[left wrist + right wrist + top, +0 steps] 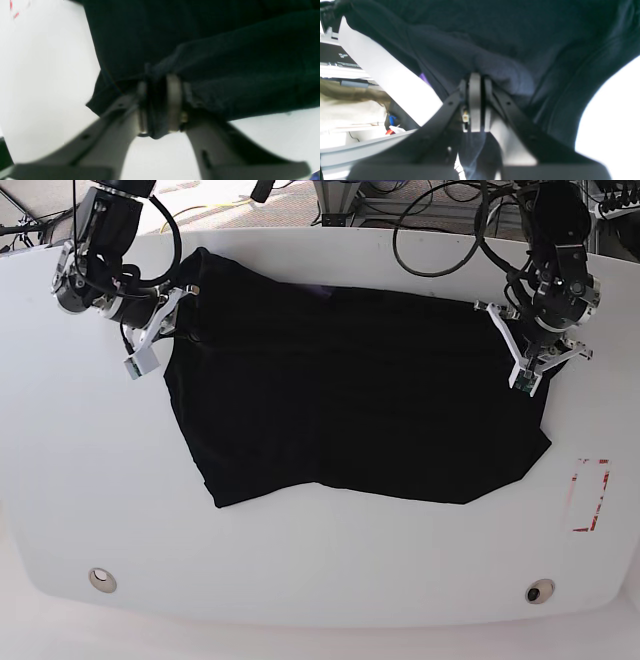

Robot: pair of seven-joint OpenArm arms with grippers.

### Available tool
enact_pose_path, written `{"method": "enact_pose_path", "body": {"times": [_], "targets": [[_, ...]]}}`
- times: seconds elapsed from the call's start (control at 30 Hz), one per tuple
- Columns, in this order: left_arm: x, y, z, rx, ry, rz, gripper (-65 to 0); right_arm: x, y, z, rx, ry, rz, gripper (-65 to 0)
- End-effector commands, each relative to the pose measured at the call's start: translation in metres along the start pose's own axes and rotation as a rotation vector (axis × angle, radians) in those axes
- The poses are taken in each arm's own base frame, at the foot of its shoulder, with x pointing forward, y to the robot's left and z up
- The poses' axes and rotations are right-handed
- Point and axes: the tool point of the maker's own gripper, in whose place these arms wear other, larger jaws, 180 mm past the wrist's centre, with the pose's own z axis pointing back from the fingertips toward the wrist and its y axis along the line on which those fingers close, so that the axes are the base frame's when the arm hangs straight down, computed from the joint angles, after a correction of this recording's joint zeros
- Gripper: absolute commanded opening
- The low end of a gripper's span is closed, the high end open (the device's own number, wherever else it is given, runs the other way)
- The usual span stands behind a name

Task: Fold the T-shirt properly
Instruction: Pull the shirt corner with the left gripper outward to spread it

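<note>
Base view: the white desk (320,580) is covered across its middle by the black T-shirt (350,400), spread plain side up. Its one edge is clamped in the left claw (160,105), a fold bunched between the pads; its opposite edge is pinched by the right claw (477,100).

The right tool (478,82) sits at the centre, its two jaws pressed together with a pinch of the black T-shirt (520,45) caught between them. The cloth bunches into a small hump just above the tips and spreads across the top and right, its hem curving down the right side. A bit of purple shows at the cloth's left edge. White worktop (615,120) shows at lower right and as a slanted strip at left. Blurred clutter lies beyond the left edge.
</note>
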Motion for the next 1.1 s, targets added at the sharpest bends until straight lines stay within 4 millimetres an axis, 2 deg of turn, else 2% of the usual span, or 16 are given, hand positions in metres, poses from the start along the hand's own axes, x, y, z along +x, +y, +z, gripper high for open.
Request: {"method": "enact_pose_path", "body": {"times": [0.0, 0.1, 0.2, 0.3, 0.43, 0.5, 0.67, 0.8, 1.07], "targets": [[0.010, -0.006, 0.004, -0.028, -0.034, -0.046, -38.3, 0.012, -0.005, 0.005, -0.008, -0.027, 0.017, -65.0], [0.008, -0.022, 0.006, -0.125, -0.038, -0.162, -28.2, 0.013, -0.007, 0.006, -0.013, -0.025, 0.023, -65.0], [-0.003, -0.018, 0.008, -0.135, 0.015, -0.176, -27.1, 0.012, -0.007, 0.006, -0.014, -0.023, 0.021, -65.0], [-0.005, 0.010, 0.012, -0.069, 0.021, -0.112, -27.1, 0.009, -0.007, 0.007, -0.016, -0.018, 0.018, -65.0], [-0.009, 0.069, 0.026, 0.080, 0.003, 0.023, -27.1, 0.007, -0.007, 0.007, -0.016, -0.014, 0.015, -65.0], [-0.006, 0.089, 0.032, 0.132, -0.016, 0.064, -27.1, 0.007, -0.007, 0.007, -0.016, -0.014, 0.013, -65.0], [-0.005, 0.120, 0.029, 0.171, -0.009, 0.095, -27.1, 0.006, -0.006, 0.006, -0.011, -0.013, 0.011, -65.0], [-0.003, 0.116, 0.012, 0.122, 0.012, 0.095, -27.1, 0.006, -0.005, 0.005, -0.008, -0.014, 0.011, -65.0], [-0.012, 0.081, -0.020, -0.008, 0.084, 0.053, -27.1, 0.008, -0.006, 0.006, -0.012, -0.021, 0.011, -65.0]]}}
